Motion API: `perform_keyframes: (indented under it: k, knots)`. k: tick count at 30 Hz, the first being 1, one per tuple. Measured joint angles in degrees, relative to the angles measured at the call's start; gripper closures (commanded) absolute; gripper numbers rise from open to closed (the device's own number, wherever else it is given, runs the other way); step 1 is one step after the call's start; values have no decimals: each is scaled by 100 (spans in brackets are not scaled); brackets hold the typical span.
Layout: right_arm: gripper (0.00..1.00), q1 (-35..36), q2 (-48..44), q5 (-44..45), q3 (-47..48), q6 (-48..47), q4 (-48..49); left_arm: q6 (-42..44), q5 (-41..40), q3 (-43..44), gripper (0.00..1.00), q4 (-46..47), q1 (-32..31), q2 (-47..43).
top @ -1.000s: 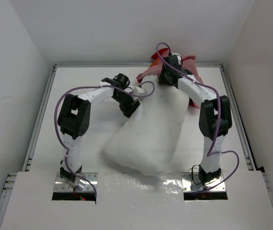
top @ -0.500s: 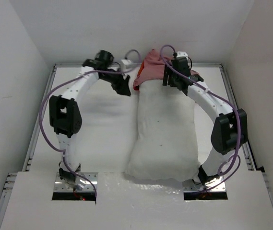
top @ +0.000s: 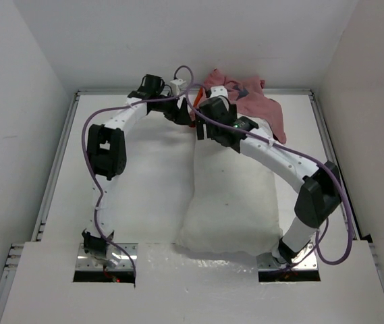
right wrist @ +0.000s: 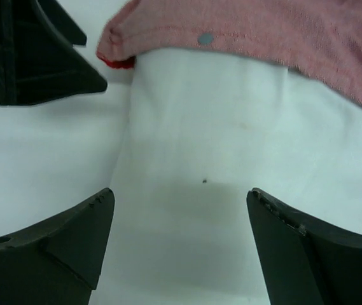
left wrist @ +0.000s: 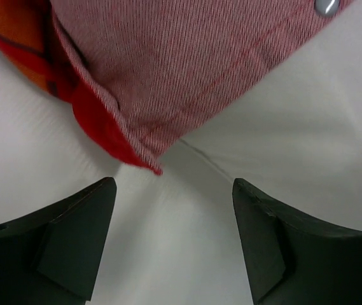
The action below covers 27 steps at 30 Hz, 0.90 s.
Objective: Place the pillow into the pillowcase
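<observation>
Only the far end of the pillow (top: 232,202) is covered by the pillowcase (top: 259,104), which is bunched at the far edge of the table (top: 131,182); most of the pillow is left bare toward the near right; the left gripper (left wrist: 174,190) and right gripper (right wrist: 181,197) are held spread and empty at the case's mouth; nearly the whole length is judged yet to be sheathed.
</observation>
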Motion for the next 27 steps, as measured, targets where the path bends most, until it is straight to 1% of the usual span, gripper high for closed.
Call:
perform_keyframes:
  k: [3,5,6,7,8,10,13,15,16,17,18,19,21,22,25,27]
  knots:
    - [10,92,101,216,-81,280,-173,-343,-116,-11,28,498,-103,76]
    - [1,98,293,365,-81,431,-210,-627,-203,-9,31,855,-122,125]
    - [1,103,404,417,-81,496,-221,-754,-247,-9,33,1025,-122,157]
    - [1,103,538,487,-85,553,-223,-861,-297,-9,38,1180,-120,195]
    - [1,107,649,527,-94,590,-227,-938,-341,-9,40,1300,-120,243]
    - [1,125,857,675,-129,673,-210,-1029,-407,-9,41,1515,-118,363]
    - [1,127,1040,946,-188,811,-149,-1110,-387,-9,39,1687,-114,590]
    - [1,116,1058,1064,-229,942,-66,-1252,-267,-9,41,1803,-114,763]
    - [6,105,1049,1099,-267,1003,7,-1370,-168,-9,54,1878,-114,855]
    - [11,87,1047,1102,-319,1051,101,-1539,-66,-22,63,1978,-114,938]
    - [28,70,1047,1097,-380,1080,190,-1685,35,-57,88,2100,-114,1001]
    - [39,50,1047,1080,-437,1093,256,-1851,120,-90,94,2201,-114,1034]
    - [69,0,1047,1019,-540,1163,365,-2118,302,-146,100,2424,-114,1064]
    - [100,-42,1049,946,-575,1202,417,-2260,389,-168,100,2544,-114,1067]
    - [100,-221,1049,669,-658,1408,636,-2564,643,-334,100,3014,-114,1038]
    - [100,-374,1014,459,-778,1510,828,-2688,837,-699,100,3250,-103,896]
